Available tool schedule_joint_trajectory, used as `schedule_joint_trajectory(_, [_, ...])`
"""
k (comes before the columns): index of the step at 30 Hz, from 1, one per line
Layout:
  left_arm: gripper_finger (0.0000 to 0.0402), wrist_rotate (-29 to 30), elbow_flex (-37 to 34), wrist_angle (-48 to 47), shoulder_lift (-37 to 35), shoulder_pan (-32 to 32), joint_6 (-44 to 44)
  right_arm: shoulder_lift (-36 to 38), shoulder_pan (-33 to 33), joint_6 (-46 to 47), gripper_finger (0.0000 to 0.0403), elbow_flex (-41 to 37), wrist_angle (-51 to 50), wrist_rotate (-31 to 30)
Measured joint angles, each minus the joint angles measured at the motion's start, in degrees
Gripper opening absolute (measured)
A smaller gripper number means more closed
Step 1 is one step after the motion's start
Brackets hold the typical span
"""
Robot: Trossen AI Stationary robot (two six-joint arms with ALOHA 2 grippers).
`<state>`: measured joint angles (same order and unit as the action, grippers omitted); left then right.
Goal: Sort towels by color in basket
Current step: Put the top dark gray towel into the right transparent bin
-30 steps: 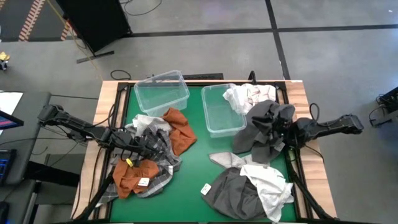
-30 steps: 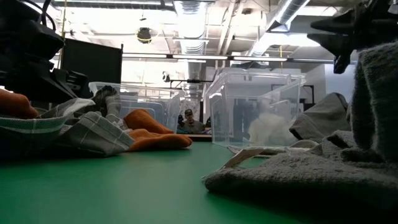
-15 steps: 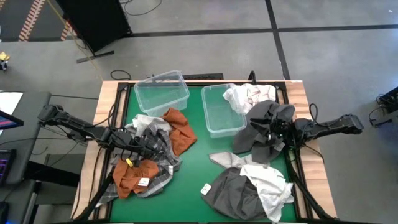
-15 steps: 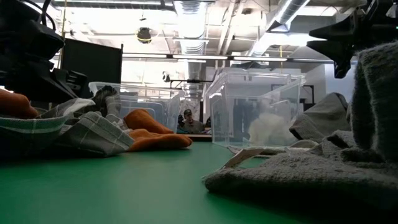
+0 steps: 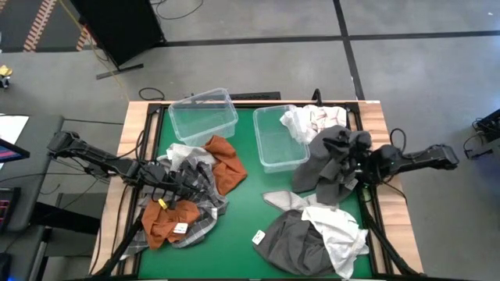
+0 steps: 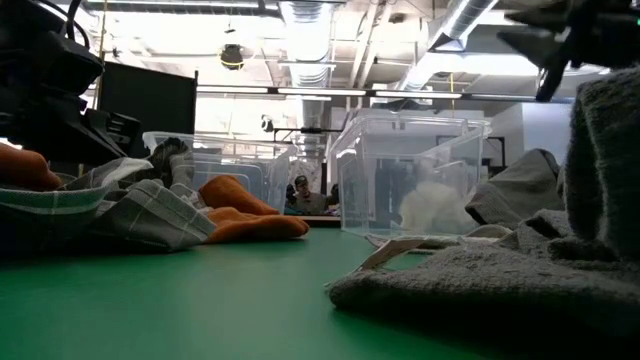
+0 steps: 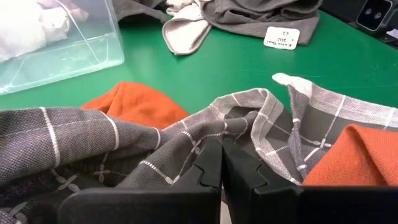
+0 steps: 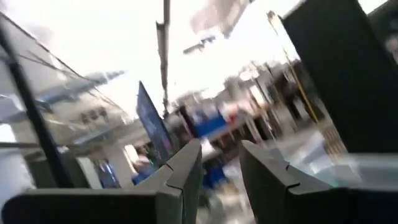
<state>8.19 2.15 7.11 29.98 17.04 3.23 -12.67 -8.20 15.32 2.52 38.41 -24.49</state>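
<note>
In the high view the right gripper (image 5: 355, 165) is seen at the right of the frame, raised among the folds of a dark grey towel (image 5: 332, 164) that lies to the right of the right-hand clear bin (image 5: 269, 140). In the right wrist view its two dark fingers (image 8: 186, 171) are parted with a narrow gap between them and nothing is seen gripped; only blurred room is shown beyond them, so the towel appears to be released. The left gripper (image 5: 190, 183) is found at the left centre of the high view, lowered into a pile of cloths; in the left wrist view its fingers (image 7: 208, 177) are closed together in front of a grey checked towel (image 7: 155, 146). A rust orange towel (image 5: 225, 162) lies just beside it toward the middle of the mat, and a second orange towel (image 5: 164, 220) lies at the lower left. A white towel with red checks (image 5: 311, 119) rests mostly to the right of the right-hand bin at the upper right. The left-hand clear bin (image 5: 203, 115) stands at the upper centre. A heap of dark grey and white towels (image 5: 312, 234) is spread at the lower right of the green table (image 5: 250, 199).
</note>
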Motion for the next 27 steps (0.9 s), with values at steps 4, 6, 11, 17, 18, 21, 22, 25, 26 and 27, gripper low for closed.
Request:
schedule_joint_trajectory(4, [0.0,0.0,0.0,0.1,0.0,0.0,0.0,-3.8,0.5,-4.1,0.0138,4.6,-0.8,2.1])
schedule_joint_trajectory(6, [0.0,0.0,0.0,0.1,0.0,0.0,0.0,-6.9,0.5,-6.7,0.0138,7.9,-3.0,2.0])
schedule_joint_trajectory(11, [0.0,0.0,0.0,0.2,0.0,0.0,1.0,-15.0,0.5,-16.1,0.0139,20.7,-15.6,1.4])
schedule_joint_trajectory(17, [0.0,0.2,0.0,0.1,0.0,0.0,0.1,-24.2,0.6,-20.0,0.017,41.1,-50.3,-8.6])
schedule_joint_trajectory(18, [0.0,0.2,0.0,0.1,0.0,0.0,-0.4,-25.8,0.6,-19.4,0.0181,43.9,-55.2,-10.0])
schedule_joint_trajectory(21, [0.0,0.2,0.0,0.1,0.0,0.0,-1.3,-29.7,1.5,-15.6,0.0218,51.5,-69.7,-11.6])
schedule_joint_trajectory(22, [0.0,0.2,0.0,0.1,0.0,0.0,-1.4,-30.9,1.9,-13.9,0.0231,53.7,-74.0,-11.6])
schedule_joint_trajectory(25, [0.0,0.2,0.0,0.1,0.0,0.0,-1.4,-34.4,3.2,-7.7,0.0264,59.3,-88.6,-11.7])
schedule_joint_trajectory(26, [0.0,0.2,0.0,0.1,0.0,0.0,-1.5,-35.3,3.7,-5.4,0.0272,60.7,-93.1,-11.7])
schedule_joint_trajectory(27, [0.0,0.2,0.0,0.1,0.0,0.0,-1.5,-36.3,4.2,-3.0,0.0278,61.7,-97.4,-11.7])
